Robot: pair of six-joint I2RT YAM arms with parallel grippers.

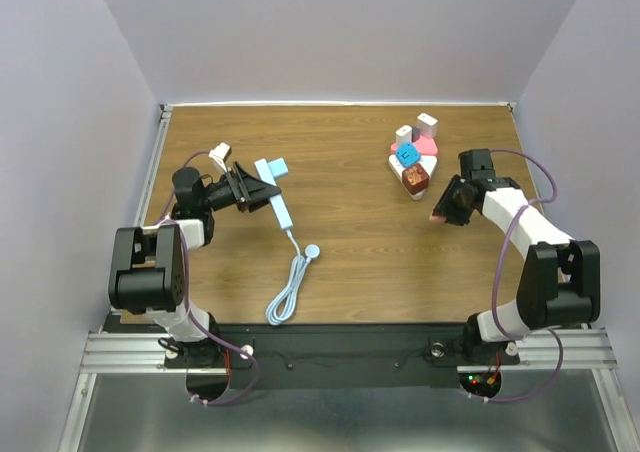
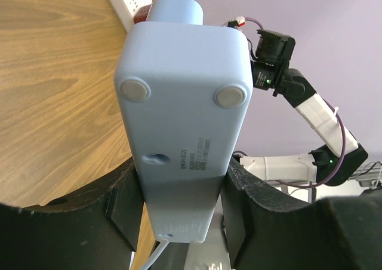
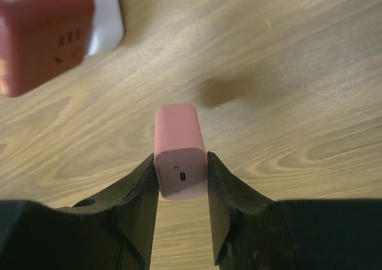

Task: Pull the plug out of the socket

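Pale blue cable [image 1: 288,297] coiled on table [image 1: 360,272] near front edge. Left gripper [image 1: 258,196] clamped on sides of blue socket strip [image 2: 185,120], strip underside facing wrist camera. Right gripper [image 3: 181,162] pinches pink plug [image 3: 178,141], held off wood with shadow below. Plug is apart from white socket strip [image 1: 396,168] just beyond, which carries other adapters.

Small print on blue power strip [image 2: 182,120] underside (too blurred), nothing legible

Bright, even light; faint soft shadows on table [image 3: 298,55]; pink plug [image 3: 179,156] sharp, red plug [image 3: 42,37] blurred.
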